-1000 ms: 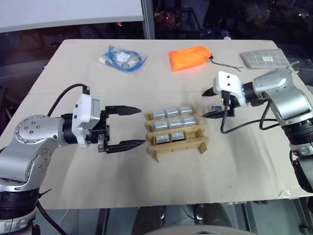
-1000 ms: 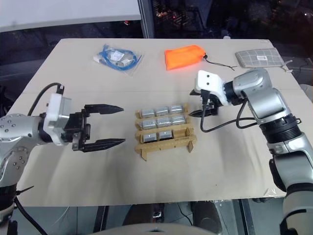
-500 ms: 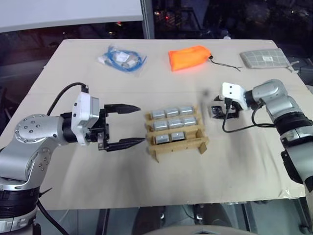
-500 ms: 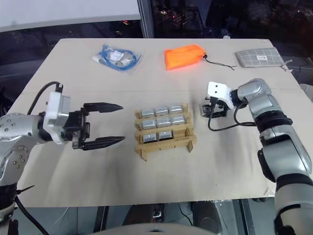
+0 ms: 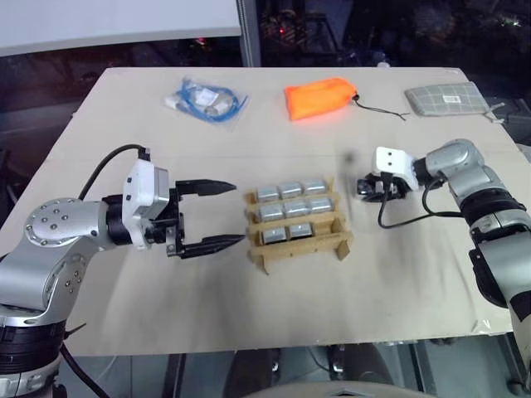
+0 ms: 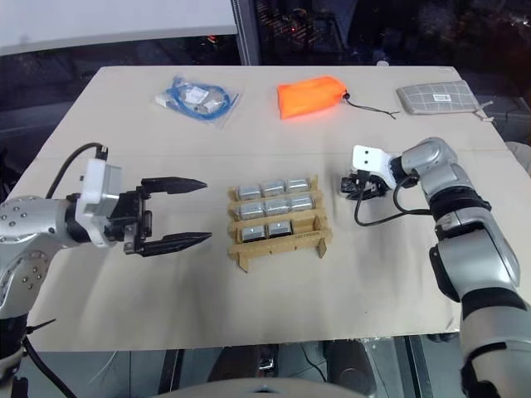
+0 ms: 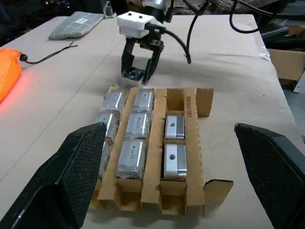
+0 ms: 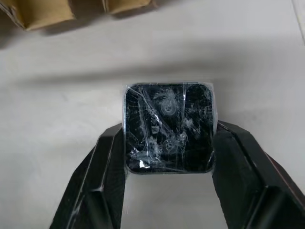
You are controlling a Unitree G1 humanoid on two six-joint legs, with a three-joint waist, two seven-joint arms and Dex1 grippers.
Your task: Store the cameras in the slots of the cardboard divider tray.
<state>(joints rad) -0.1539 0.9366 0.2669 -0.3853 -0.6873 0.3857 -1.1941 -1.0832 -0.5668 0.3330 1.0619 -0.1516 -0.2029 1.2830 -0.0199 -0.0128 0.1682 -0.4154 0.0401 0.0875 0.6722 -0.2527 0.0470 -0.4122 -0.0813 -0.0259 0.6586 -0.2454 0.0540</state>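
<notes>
Your right gripper (image 8: 167, 143) reached down, clamping a camera (image 8: 167, 128) on the table (image 5: 398, 274) beside the tray (image 5: 297, 225), mid-table; your left gripper (image 5: 217, 215) hung level, spread wide.

Bag of blue cable (image 5: 205, 99), contents perhaps too small to tell.

A wide table (image 5: 124, 323) with a pale beige top fills the middle, evenly lit from above; beyond its far edge everything goes dark, with dim shapes and a few small red glints that can't be made out. A white panel (image 5: 116, 21) runs along the upper left, ending at a grey upright post (image 5: 251, 33); under the near edge, dark floor.
</notes>
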